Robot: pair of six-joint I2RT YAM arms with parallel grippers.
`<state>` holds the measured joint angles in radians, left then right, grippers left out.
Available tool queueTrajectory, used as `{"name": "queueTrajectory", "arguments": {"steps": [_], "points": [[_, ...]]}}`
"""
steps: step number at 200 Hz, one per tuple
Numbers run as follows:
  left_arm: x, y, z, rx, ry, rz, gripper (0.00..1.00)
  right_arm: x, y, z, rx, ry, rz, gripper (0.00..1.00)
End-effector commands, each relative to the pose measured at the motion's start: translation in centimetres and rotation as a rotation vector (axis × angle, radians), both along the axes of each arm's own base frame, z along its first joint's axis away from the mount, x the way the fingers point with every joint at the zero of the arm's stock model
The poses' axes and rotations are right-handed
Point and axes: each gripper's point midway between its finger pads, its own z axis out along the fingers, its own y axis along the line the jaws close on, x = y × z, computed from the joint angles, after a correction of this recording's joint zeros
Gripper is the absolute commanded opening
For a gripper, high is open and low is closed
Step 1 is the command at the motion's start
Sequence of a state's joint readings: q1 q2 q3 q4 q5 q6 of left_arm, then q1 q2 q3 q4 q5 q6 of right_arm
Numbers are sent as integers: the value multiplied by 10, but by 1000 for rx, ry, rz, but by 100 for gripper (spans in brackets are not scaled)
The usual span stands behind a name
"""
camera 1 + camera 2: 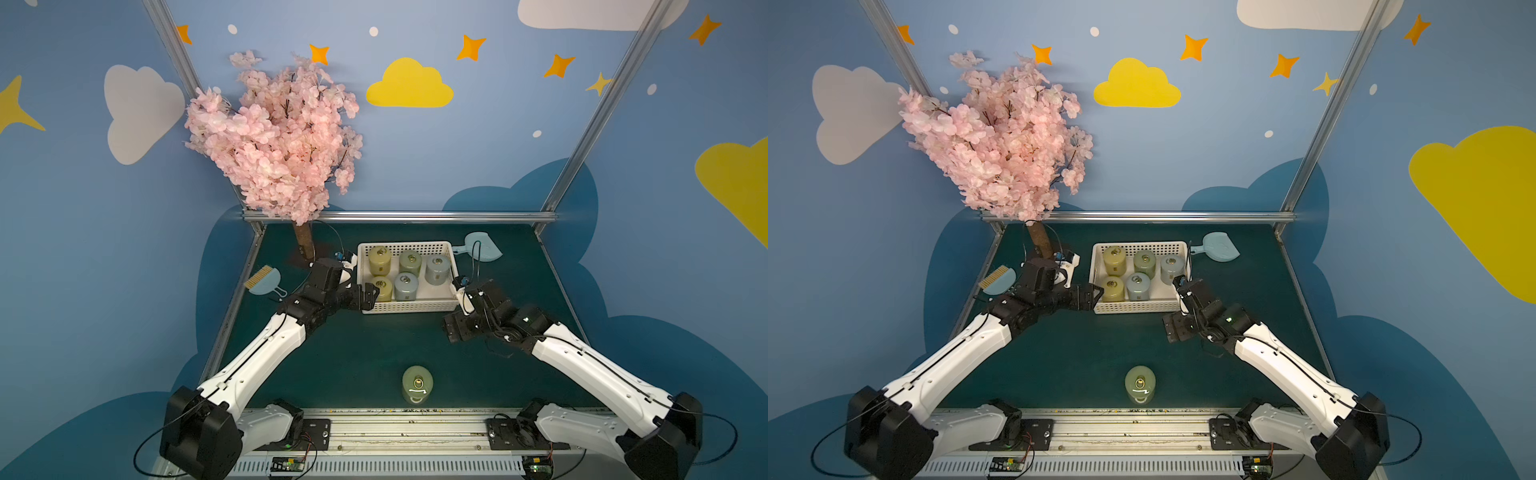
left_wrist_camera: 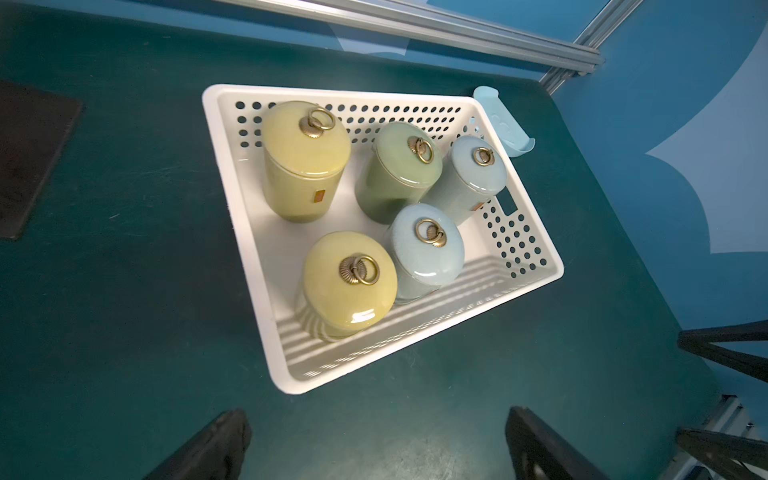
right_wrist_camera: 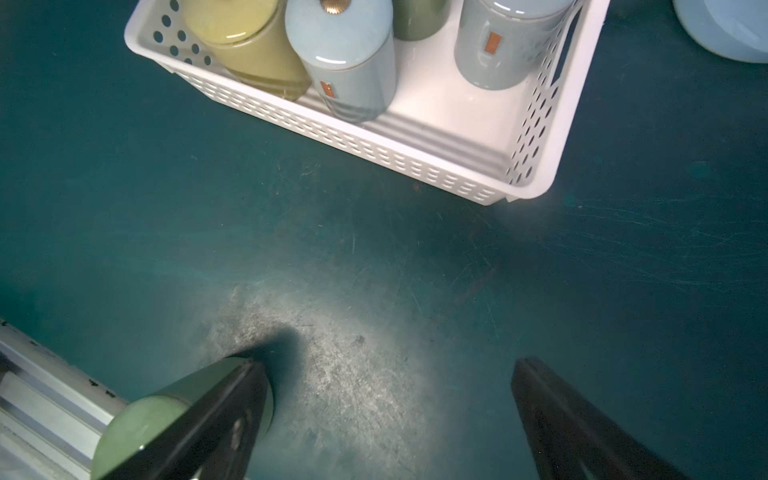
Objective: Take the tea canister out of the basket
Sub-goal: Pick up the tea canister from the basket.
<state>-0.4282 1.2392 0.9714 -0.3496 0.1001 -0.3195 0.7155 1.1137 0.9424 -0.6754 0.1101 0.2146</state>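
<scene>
The white perforated basket (image 1: 411, 306) (image 1: 1136, 306) stands at the back middle of the green table. It holds several upright lidded tea canisters: two yellow (image 2: 305, 158), one green (image 2: 397, 170) and two pale blue (image 2: 428, 253). A pale green canister (image 1: 417, 384) (image 1: 1140, 384) stands alone on the table near the front edge. My left gripper (image 1: 368, 296) (image 2: 378, 440) hangs open just outside the basket's front left corner, holding nothing. My right gripper (image 1: 453, 330) (image 3: 390, 395) is open and empty above bare table, in front of the basket's (image 3: 374, 145) front right corner.
A pink blossom tree (image 1: 282, 141) stands at the back left on a dark base plate (image 2: 29, 158). A pale blue dustpan (image 1: 478, 247) lies right of the basket. A small brush (image 1: 264, 280) lies at the left edge. An aluminium rail (image 1: 395, 424) runs along the front.
</scene>
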Motion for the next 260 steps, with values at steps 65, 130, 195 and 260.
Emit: {"name": "queueTrajectory", "arguments": {"steps": [65,130,195,260], "points": [[17,-16,-25,226,170,-68,100,19,1,5,77,-213,56,98],[38,-27,-45,307,247,-113,100,15,-3,3,155,-333,53,98],[53,-37,-69,349,311,-158,100,14,-4,4,193,-378,51,99],[66,-37,-85,403,335,-157,100,13,0,-2,191,-353,64,98]]}}
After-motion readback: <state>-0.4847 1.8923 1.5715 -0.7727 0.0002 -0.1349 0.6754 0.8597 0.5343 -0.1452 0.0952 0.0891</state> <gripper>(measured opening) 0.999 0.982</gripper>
